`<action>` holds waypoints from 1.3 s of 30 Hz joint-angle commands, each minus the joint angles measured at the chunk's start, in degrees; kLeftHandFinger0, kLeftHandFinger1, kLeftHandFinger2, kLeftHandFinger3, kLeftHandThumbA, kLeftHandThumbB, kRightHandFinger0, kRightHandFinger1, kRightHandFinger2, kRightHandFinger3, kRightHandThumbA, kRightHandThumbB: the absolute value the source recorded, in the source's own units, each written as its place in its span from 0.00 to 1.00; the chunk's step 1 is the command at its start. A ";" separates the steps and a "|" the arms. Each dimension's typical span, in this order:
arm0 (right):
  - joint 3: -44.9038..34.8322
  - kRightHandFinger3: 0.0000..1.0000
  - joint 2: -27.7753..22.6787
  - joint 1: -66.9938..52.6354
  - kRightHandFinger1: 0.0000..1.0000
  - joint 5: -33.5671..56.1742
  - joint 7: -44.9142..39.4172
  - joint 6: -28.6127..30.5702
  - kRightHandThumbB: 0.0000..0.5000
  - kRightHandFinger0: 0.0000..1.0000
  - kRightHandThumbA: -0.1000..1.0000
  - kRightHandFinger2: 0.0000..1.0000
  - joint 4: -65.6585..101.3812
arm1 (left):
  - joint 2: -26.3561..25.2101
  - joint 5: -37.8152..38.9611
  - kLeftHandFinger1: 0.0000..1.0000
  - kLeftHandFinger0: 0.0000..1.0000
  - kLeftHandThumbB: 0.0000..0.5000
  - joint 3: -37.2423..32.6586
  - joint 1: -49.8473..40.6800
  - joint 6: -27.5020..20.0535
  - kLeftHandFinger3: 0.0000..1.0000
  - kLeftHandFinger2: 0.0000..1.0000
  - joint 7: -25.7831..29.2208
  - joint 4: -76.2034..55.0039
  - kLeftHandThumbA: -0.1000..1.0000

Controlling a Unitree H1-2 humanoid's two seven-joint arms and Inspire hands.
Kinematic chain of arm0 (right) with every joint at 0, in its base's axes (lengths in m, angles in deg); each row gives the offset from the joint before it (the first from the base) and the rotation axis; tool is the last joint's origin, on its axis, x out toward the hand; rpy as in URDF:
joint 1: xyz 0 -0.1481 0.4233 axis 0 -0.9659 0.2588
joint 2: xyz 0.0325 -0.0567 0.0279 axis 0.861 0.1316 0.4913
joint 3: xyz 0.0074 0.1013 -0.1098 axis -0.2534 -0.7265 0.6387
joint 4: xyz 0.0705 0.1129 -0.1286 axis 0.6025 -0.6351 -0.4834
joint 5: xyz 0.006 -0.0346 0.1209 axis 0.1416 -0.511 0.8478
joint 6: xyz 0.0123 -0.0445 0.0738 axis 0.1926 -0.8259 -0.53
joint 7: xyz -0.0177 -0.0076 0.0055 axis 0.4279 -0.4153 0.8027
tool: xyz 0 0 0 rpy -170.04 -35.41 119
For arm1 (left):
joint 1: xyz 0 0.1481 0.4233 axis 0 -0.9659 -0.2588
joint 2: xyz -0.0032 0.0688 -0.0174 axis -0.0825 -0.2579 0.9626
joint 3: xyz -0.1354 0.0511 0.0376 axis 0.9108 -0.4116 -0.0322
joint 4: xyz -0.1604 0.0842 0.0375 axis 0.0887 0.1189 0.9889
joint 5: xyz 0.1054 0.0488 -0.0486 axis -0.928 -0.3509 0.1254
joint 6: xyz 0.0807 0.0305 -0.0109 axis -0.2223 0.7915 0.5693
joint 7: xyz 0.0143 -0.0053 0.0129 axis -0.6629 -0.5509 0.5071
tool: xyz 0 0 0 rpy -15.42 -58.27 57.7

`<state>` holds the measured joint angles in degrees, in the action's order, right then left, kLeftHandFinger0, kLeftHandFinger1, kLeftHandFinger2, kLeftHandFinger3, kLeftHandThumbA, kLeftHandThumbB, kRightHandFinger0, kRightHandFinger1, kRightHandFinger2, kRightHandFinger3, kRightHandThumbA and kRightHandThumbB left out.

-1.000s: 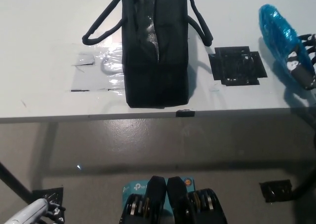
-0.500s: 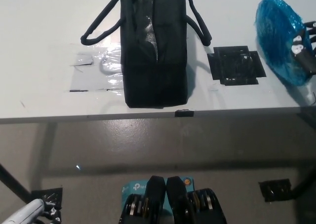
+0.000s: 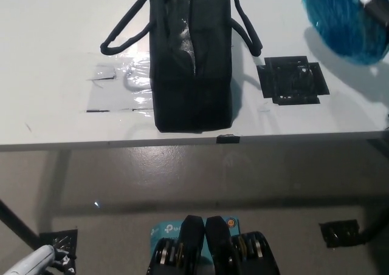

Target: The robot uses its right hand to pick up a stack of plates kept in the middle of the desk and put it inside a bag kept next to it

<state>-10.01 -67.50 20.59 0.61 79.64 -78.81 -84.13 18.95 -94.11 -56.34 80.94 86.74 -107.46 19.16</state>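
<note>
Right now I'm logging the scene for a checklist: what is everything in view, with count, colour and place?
bag: one, black, upright at the desk's middle, handles spread to either side.
stack of plates: one, blue, upper right, above the desk, held by the right hand.
black tape patch: one, black, on the desk right of the bag.
clear tape patch: one, shiny, on the desk left of the bag.
desk: one, white.
right hand: black, top right edge, on the plates.
left hand: white, bottom left corner, resting.
</note>
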 commanded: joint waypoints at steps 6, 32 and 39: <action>2.47 0.00 -2.16 7.80 0.00 -2.76 -0.28 -1.47 0.68 0.00 0.00 0.19 1.73 | -0.23 0.11 0.78 0.75 0.00 0.15 -1.41 0.89 0.92 0.84 1.84 -1.62 0.00; 0.75 0.00 12.46 14.20 0.00 -2.27 0.95 -18.33 0.52 0.00 0.00 0.22 10.74 | -0.24 2.03 0.75 0.72 0.00 -0.74 -3.44 0.89 0.85 0.80 4.02 -1.28 0.00; 2.76 0.04 9.00 21.38 0.00 -4.82 -0.01 -19.38 0.51 0.00 0.00 0.21 7.37 | -0.33 2.35 0.78 0.76 0.00 -1.05 -4.03 0.89 0.90 0.83 4.61 -1.36 0.00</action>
<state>-7.29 -55.73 33.39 -1.67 77.71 -96.82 -76.52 19.13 -92.49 -57.61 77.85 86.75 -105.00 19.15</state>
